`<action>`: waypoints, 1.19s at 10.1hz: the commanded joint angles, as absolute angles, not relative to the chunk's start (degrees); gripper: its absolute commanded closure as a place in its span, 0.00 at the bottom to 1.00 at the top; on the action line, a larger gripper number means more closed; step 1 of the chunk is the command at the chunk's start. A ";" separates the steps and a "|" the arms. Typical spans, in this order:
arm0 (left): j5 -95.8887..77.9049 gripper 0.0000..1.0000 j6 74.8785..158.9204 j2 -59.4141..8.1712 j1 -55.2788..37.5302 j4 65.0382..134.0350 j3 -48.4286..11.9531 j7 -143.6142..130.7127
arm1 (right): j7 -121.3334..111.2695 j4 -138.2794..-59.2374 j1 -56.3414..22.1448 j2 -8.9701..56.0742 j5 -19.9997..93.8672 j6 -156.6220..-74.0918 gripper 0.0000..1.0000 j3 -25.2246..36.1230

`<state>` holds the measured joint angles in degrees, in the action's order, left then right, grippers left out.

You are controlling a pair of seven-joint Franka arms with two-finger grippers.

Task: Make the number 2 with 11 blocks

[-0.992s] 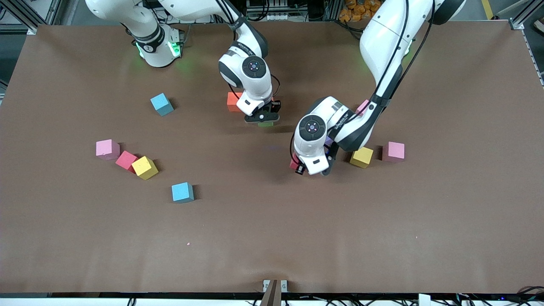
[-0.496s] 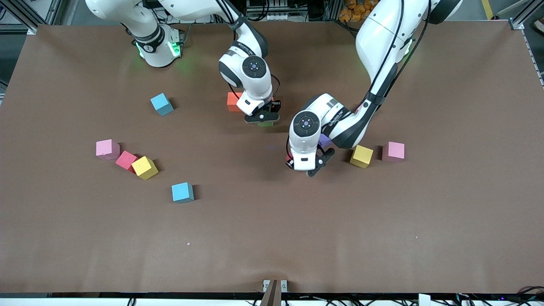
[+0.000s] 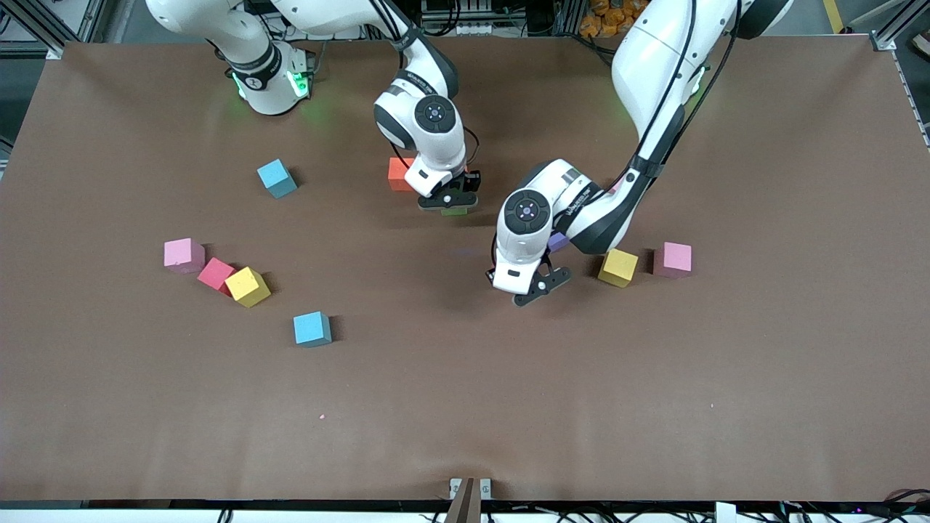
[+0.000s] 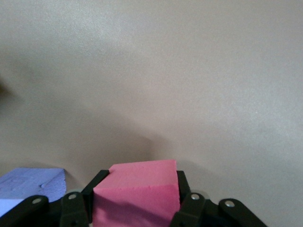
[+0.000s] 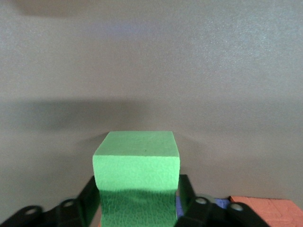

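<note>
My right gripper [image 3: 448, 203] stands low over a green block [image 3: 455, 211] on the table, next to an orange block [image 3: 399, 173]. In the right wrist view the green block [image 5: 137, 161] sits between the fingers of the gripper [image 5: 138, 183], open, with a thin gap at one finger; the orange block [image 5: 265, 210] shows beside it. My left gripper [image 3: 529, 288] is shut on a red block [image 4: 135, 189], just above the table beside a purple block [image 3: 557, 241]. The left wrist view shows the gripper [image 4: 139, 178] clamping it, with the purple block [image 4: 31, 182] alongside.
A yellow block [image 3: 618, 267] and a pink block [image 3: 676, 258] lie toward the left arm's end. Toward the right arm's end lie two sky blue blocks [image 3: 277, 178] [image 3: 312, 328], a pink block [image 3: 183, 255], a red block [image 3: 216, 274] and a yellow block [image 3: 247, 286].
The left arm has turned its wrist and shifted a little toward the right arm's end with the red block, which its hand now hides in the front view. The right arm has stayed in place.
</note>
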<state>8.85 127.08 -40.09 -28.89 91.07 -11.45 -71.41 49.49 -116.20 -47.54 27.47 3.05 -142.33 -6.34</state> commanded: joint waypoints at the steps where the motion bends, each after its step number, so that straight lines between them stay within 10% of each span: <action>1: 10.11 0.55 125.07 -39.37 -29.70 89.92 -11.43 -68.83 | 52.03 -116.63 -47.55 26.46 1.93 -141.68 0.00 -6.42; 12: 17.67 0.55 128.92 -41.66 -36.20 89.12 -11.34 -66.44 | 47.03 -120.04 -43.79 6.53 1.76 -129.99 0.00 -6.94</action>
<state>16.21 127.50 -40.95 -35.22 90.20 -11.62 -66.26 48.18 -116.11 -46.24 11.43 2.85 -129.83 -6.54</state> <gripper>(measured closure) 0.383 0.000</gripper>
